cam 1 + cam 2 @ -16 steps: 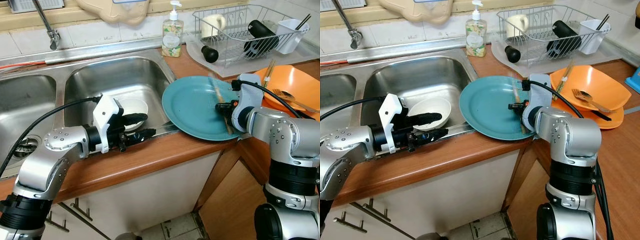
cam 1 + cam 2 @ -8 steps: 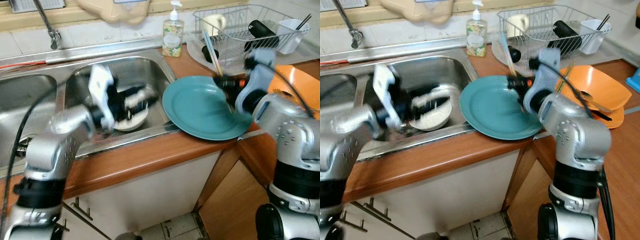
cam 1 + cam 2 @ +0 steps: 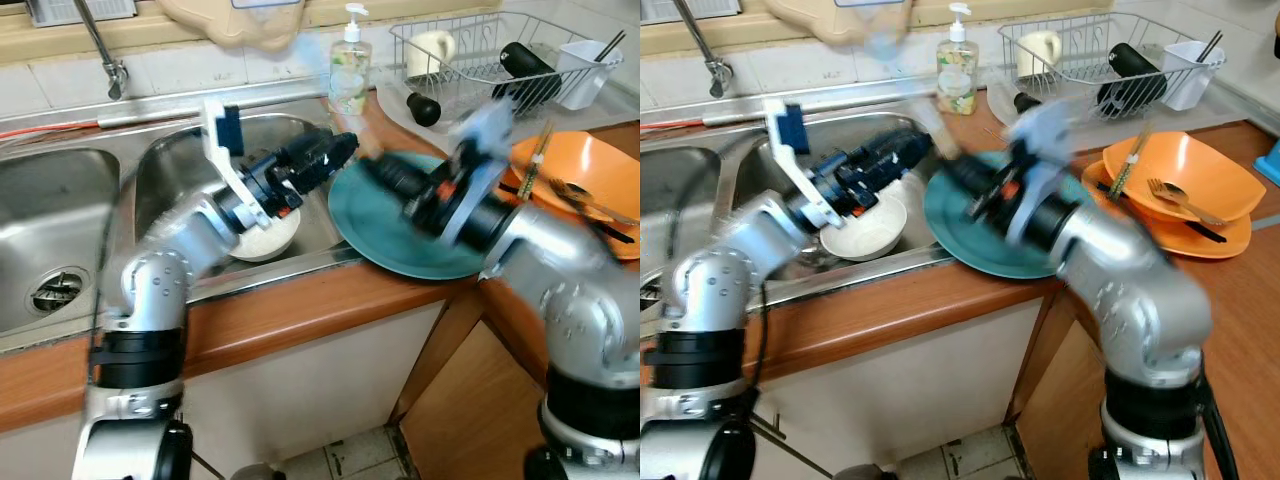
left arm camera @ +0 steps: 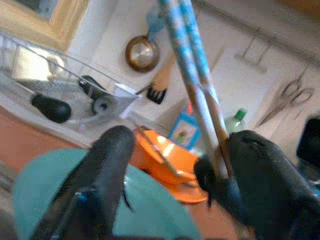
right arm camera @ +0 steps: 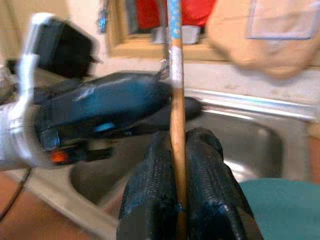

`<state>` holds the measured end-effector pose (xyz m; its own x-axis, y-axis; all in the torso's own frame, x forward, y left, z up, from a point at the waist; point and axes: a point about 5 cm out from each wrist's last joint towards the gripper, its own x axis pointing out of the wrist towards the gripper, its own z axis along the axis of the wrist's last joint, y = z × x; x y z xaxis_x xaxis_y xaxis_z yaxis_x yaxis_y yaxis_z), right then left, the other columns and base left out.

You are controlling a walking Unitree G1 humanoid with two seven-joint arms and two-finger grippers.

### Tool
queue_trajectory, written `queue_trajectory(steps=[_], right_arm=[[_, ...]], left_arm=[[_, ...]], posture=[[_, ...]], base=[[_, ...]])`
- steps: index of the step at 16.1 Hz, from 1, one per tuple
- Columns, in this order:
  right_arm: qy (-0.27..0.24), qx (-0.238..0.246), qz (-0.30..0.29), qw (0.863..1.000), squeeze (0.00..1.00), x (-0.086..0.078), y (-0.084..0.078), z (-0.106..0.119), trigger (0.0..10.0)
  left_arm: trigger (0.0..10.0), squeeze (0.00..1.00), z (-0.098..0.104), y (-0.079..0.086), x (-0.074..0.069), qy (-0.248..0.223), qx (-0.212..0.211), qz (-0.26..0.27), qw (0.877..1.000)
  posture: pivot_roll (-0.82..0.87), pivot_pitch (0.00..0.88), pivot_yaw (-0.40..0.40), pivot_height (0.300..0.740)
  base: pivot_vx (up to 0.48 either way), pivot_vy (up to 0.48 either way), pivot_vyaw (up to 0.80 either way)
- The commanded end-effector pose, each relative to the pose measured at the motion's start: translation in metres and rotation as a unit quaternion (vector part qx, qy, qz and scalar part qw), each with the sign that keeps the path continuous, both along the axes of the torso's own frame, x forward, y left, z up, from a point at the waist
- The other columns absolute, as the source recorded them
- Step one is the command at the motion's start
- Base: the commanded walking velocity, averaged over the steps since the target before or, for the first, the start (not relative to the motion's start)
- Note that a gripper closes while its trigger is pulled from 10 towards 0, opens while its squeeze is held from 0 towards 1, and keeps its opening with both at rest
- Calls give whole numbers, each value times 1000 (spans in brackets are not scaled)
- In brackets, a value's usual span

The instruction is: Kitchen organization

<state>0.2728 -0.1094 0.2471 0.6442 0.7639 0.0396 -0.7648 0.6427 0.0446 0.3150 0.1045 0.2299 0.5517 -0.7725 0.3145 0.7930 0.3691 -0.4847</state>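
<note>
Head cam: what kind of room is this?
A home kitchen, at the counter: a stainless double sink, a wire dish rack and a soap dispenser.

The two arms crowd the space above the teal plate [image 3: 400,235]. At two o'clock the dish rack [image 3: 500,50] and orange bowls [image 3: 585,180] hem the tabletop [image 3: 300,310]; the sink basin [image 3: 60,210] at ten o'clock lies open.

Both eye views look down from the head at the sink [image 3: 200,160] and teal plate [image 3: 400,240] — one shared scene. Each wrist view looks closely along its own fingers — chopsticks [image 5: 176,125] close up.
</note>
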Motion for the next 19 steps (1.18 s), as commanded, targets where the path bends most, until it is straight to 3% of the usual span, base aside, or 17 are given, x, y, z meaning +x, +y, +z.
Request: queue_trajectory(steps=[1, 4, 5, 9, 18, 19], right_arm=[[-24, -7, 39, 999, 0, -10, 9, 4, 0], [-24, -15, 45, 999, 0, -12, 11, 0, 0], [-23, -21, 48, 998, 0, -13, 14, -3, 0], [-23, -27, 39, 999, 0, -11, 14, -6, 0], [-20, -35, 16, 999, 0, -6, 14, -10, 0], [-22, -36, 13, 999, 0, -6, 14, -10, 1373]], left_arm=[[0, 0, 2, 3, 5, 27, -39, 9, 999], [0, 0, 3, 3, 5, 36, -64, 0, 997], [0, 0, 6, 2, 2, 34, -92, -20, 995], [0, 0, -1, 1, 2, 55, -79, -18, 995], [0, 0, 0, 0, -3, 56, -77, -38, 995], [0, 0, 0, 0, -3, 56, -76, -36, 995]], posture=[[-81, 0, 79, 740], [-79, 0, 83, 740], [-81, 0, 86, 740], [-78, 0, 89, 740], [-73, 0, 92, 740], [-73, 0, 92, 740]], base=[[0, 0, 0], [0, 0, 0], [0, 0, 0], [0, 0, 0], [0, 0, 0], [0, 0, 0]])
